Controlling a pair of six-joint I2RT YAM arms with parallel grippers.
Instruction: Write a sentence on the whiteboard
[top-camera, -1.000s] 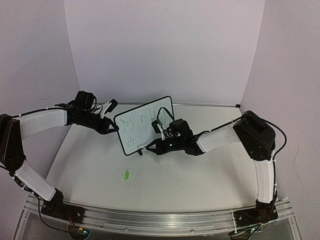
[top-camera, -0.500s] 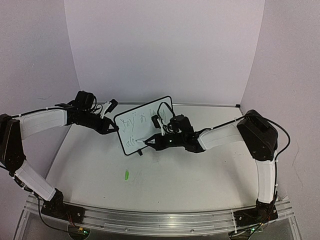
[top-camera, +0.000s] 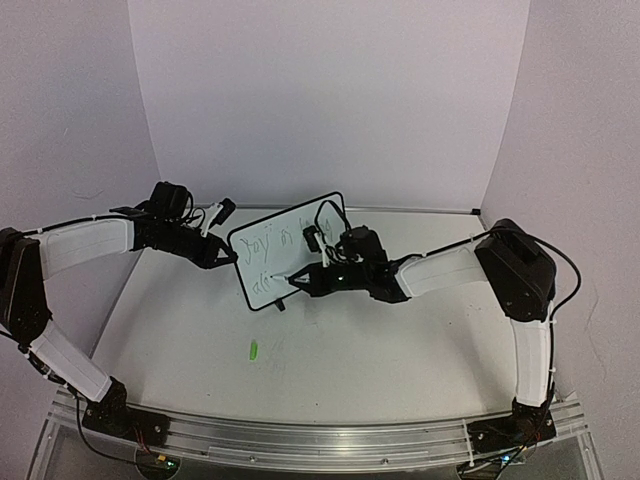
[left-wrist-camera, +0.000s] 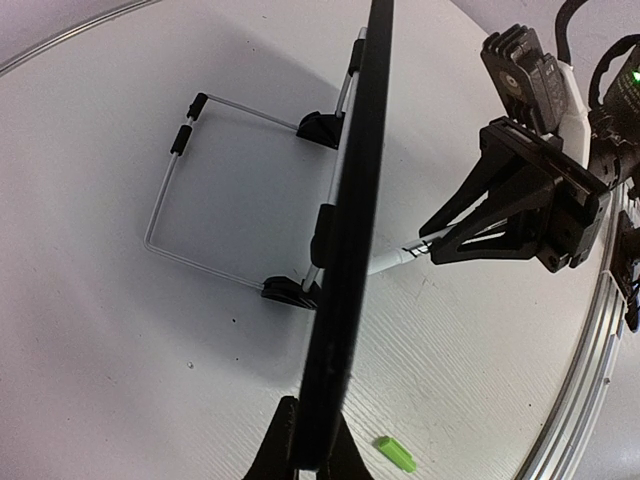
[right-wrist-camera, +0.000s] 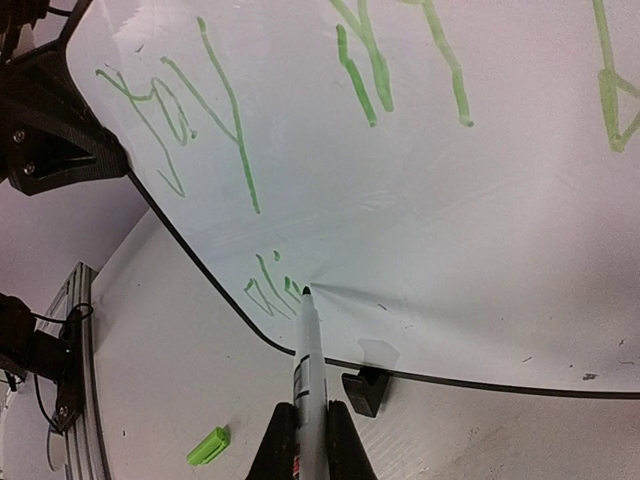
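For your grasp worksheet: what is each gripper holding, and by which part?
The left gripper clamps the whiteboard by its side edge; the right gripper holds a marker by its barrel.

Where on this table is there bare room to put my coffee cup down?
The widest bare stretch of table lies near, between the green cap and the right arm. Another lies far right, between that arm and the back wall. It is crowded mid-table, where the left end effector and right end effector meet the whiteboard.
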